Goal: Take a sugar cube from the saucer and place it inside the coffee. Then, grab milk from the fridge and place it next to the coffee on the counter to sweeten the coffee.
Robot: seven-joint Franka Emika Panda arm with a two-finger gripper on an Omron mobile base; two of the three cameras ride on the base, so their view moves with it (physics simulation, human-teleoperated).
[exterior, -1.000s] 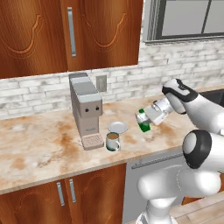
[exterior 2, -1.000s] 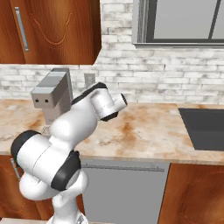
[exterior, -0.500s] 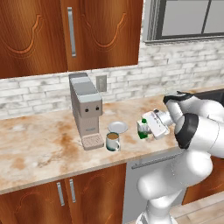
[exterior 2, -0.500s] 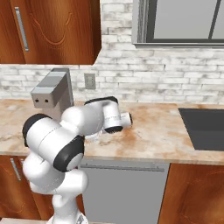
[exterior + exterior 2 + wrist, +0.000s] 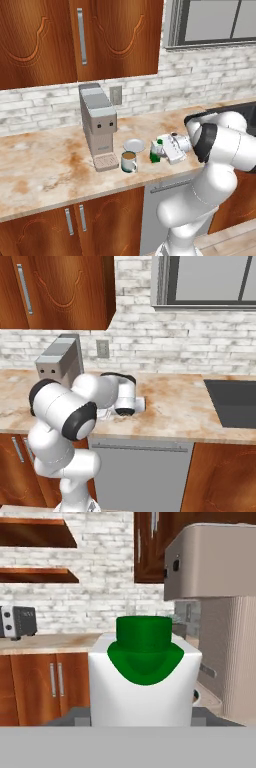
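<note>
I have the gripper (image 5: 161, 150) closed on the milk (image 5: 156, 152), which it carries low over the counter (image 5: 45, 175), just right of the coffee (image 5: 129, 161) and near the saucer (image 5: 134, 145). In the hand view the carton (image 5: 145, 684) stands square between the jaws, green cap towards the camera, with the coffee machine (image 5: 220, 612) close on its right. My main concern is the narrow room on the coffee side: if I slide the carton further left while lowering, it could knock the mug and spill it, or ride up on the saucer rim and settle tilted. A release before the base is flat on the stone could tip it. I cannot confirm from the left base view whether the carton already touches the counter or hangs just above it; the wrist covers its right side. In the right base view the arm (image 5: 75, 406) blocks the carton, mug and saucer entirely. In the hand view the fingertips show above the grey hand, against both sides of the carton. I cannot make out whether a sugar cube lies in the coffee.
</note>
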